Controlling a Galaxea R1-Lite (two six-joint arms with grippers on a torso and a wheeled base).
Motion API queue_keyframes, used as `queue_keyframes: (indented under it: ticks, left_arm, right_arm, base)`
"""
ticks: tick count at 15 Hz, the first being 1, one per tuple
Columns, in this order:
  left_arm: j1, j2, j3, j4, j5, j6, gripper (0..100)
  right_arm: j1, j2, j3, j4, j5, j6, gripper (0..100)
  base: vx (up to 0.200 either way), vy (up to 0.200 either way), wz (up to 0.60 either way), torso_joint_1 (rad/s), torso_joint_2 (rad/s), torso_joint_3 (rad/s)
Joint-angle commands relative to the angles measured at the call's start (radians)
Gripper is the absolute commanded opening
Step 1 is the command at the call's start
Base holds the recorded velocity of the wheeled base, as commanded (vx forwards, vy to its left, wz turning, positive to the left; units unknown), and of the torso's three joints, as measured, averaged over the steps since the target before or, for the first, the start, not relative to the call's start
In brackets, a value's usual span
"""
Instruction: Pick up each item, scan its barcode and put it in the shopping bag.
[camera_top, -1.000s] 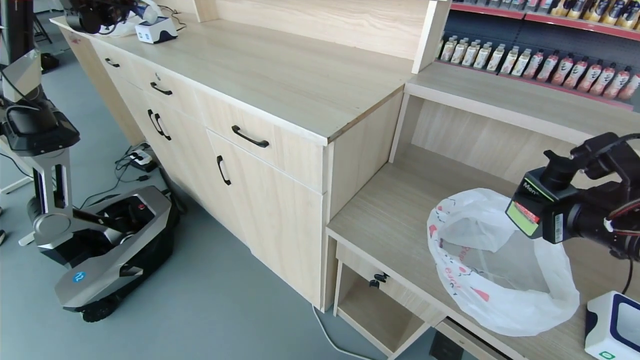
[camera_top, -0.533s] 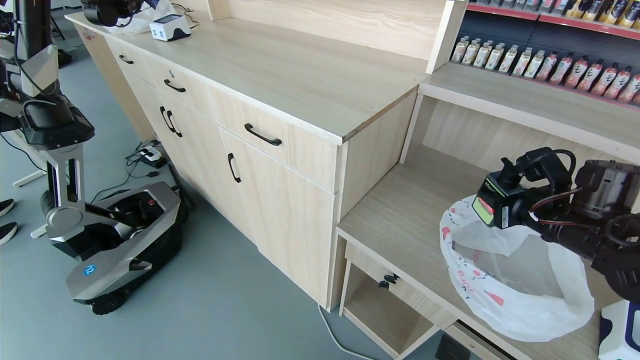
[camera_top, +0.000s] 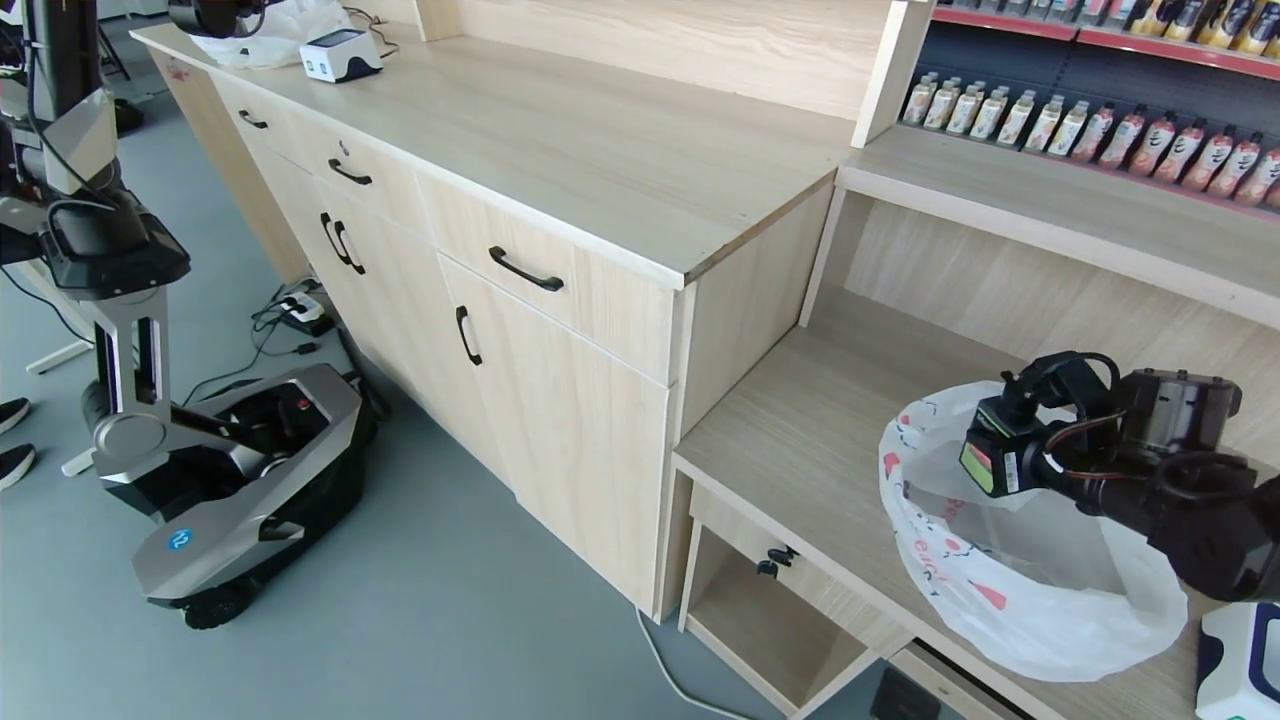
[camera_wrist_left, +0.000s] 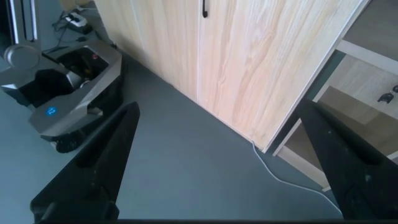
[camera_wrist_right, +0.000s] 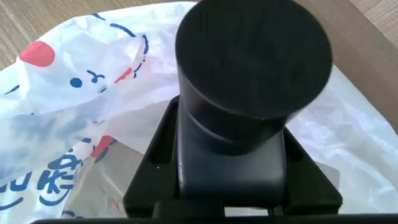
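A black bottle (camera_top: 988, 456) with a round black cap (camera_wrist_right: 252, 59) and a green and red label is held sideways in my right gripper (camera_top: 1008, 458), which is shut on it. It hangs in the mouth of the white shopping bag (camera_top: 1010, 610), which lies open on the low wooden counter (camera_top: 800, 440). In the right wrist view the bag's printed plastic (camera_wrist_right: 74, 99) lies spread under the bottle. My left gripper (camera_wrist_left: 217, 162) is open with nothing between its fingers (camera_wrist_left: 93, 168), out over the grey floor beside the cabinet.
A white barcode scanner (camera_top: 1240, 665) sits on the counter just right of the bag. Drink bottles (camera_top: 1080, 125) line a shelf behind. A tall cabinet (camera_top: 560, 330) stands to the left, and another robot's base (camera_top: 220, 480) is parked on the floor.
The head camera shifted at first. Since then my right gripper has lowered the black bottle from above the bag's rim down into its mouth.
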Motion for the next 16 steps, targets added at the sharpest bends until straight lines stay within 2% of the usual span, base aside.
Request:
queue_keyframes:
  ticks: [1, 4, 13, 14, 16]
  left_arm:
    - [0.0, 0.0, 0.0, 0.0, 0.0, 0.001, 100]
    - [0.0, 0.0, 0.0, 0.0, 0.0, 0.001, 100]
    - [0.0, 0.0, 0.0, 0.0, 0.0, 0.001, 100]
    - [0.0, 0.0, 0.0, 0.0, 0.0, -0.001, 100]
    - [0.0, 0.001, 0.0, 0.0, 0.0, -0.001, 100]
  right_arm:
    - [-0.006, 0.069, -0.017, -0.046, 0.019, 0.008, 0]
    - [-0.006, 0.133, -0.034, -0.131, 0.096, 0.012, 0]
    - [-0.035, 0.14, -0.03, -0.139, 0.103, 0.004, 0]
    - [-0.037, 0.129, -0.028, -0.135, 0.113, 0.004, 100]
    - [-0.04, 0.091, -0.023, -0.13, 0.163, 0.004, 100]
  base:
    - [0.0, 0.0, 0.0, 0.0, 0.0, 0.0]
    - [0.0, 0.0, 0.0, 0.0, 0.0, 0.0]
    - [0.0, 0.0, 0.0, 0.0, 0.0, 0.0]
    - [0.0, 0.0, 0.0, 0.0, 0.0, 0.0]
    - [0.0, 0.0, 0.0, 0.0, 0.0, 0.0]
